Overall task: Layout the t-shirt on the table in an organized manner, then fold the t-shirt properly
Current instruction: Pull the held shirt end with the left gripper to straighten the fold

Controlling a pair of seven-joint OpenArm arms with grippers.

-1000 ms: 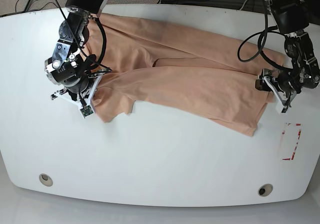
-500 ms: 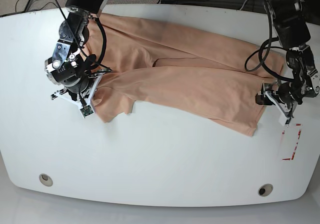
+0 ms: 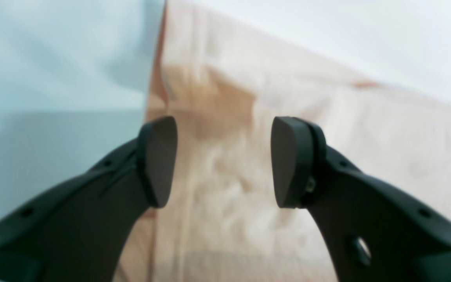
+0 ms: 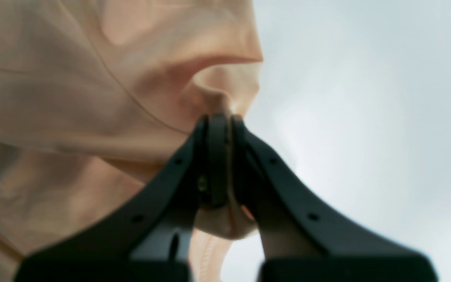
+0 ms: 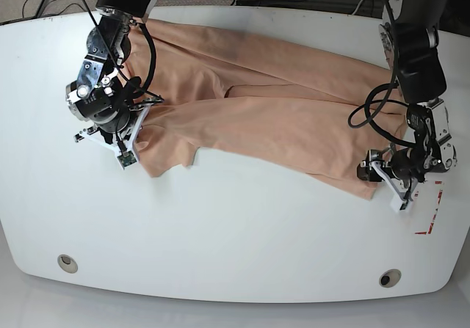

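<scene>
Glossy white desk (image 5: 235, 240) carries the t-shirt (image 5: 279, 115); cables, apparently, behind. Right fingers (image 4: 219, 129) clamp its fabric; left fingers (image 3: 159, 160) apart, empty.

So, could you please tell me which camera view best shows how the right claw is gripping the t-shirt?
The right wrist view: the right claw is seen close up, its jaws shut on a bunched fold of the t-shirt. The base view shows the whole shirt, but the arm hides the pinch. The left wrist view shows only the open left claw over fabric.
</scene>
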